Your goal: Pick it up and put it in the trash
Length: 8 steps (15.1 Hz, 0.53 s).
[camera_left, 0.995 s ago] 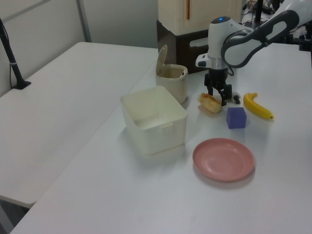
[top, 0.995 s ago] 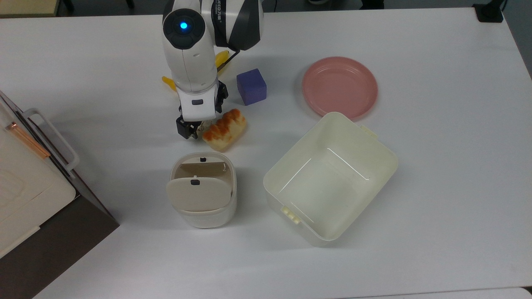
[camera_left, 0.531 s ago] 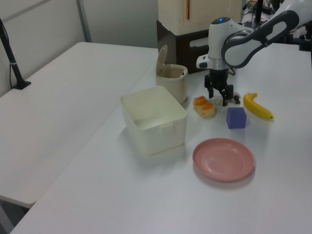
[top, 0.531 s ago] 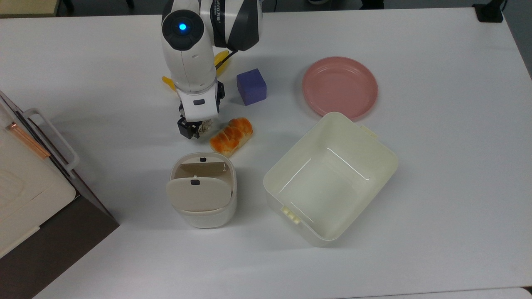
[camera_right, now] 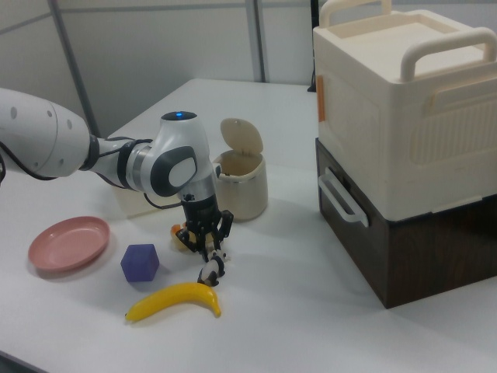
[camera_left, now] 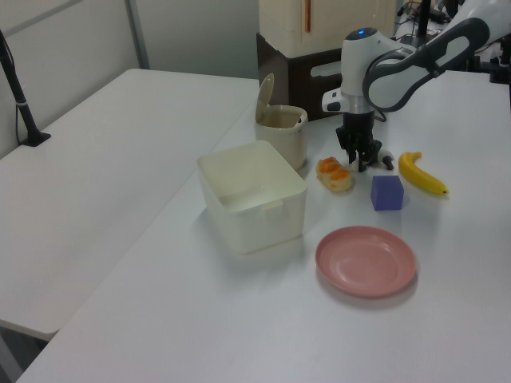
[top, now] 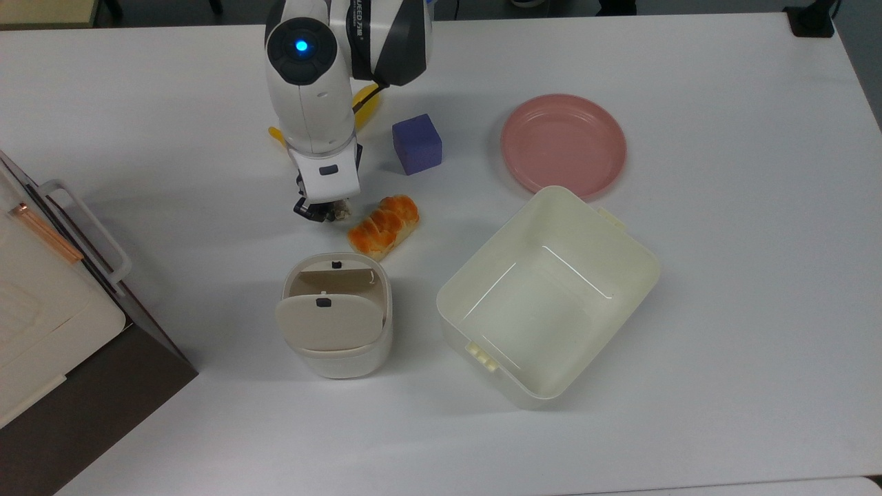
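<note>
The crumpled off-white paper wad (top: 338, 211) lies on the white table just left of the bread in the top view. My gripper (top: 322, 212) reaches straight down to it, and its dark fingers are drawn in around the wad, low at the table (camera_left: 361, 162). The right view shows the gripper (camera_right: 206, 247) right above the panda figurine (camera_right: 210, 272), which lies beside it, apart. The trash, a small cream bin (top: 335, 348), stands nearer the top view's bottom with its flap lid tipped up (camera_left: 265, 94) and its mouth showing.
A bread loaf (top: 384, 224) lies just right of the gripper. A purple cube (top: 417, 143), a banana (camera_left: 421, 173) and a pink plate (top: 563, 143) lie around. A large cream tub (top: 648, 275) stands on the right. A cream box on a dark cabinet (top: 103, 386) fills the top view's left.
The fingers stood wide apart around the wad and have now drawn in on it. The bread has slid a little to the top view's right and turned.
</note>
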Each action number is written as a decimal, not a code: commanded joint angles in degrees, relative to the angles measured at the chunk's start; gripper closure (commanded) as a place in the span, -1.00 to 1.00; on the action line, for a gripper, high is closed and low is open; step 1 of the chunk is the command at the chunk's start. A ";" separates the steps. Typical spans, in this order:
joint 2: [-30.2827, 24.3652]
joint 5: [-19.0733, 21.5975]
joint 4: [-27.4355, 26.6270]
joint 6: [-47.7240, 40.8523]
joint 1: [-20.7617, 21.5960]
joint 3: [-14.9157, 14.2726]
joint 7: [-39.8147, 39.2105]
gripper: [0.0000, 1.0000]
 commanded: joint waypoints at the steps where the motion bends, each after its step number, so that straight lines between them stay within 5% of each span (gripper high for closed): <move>1: -0.38 -0.45 0.07 -1.00 -0.55 -0.05 -1.73 0.39; 8: -2.40 0.60 6.12 -14.16 -0.38 0.04 -0.77 0.39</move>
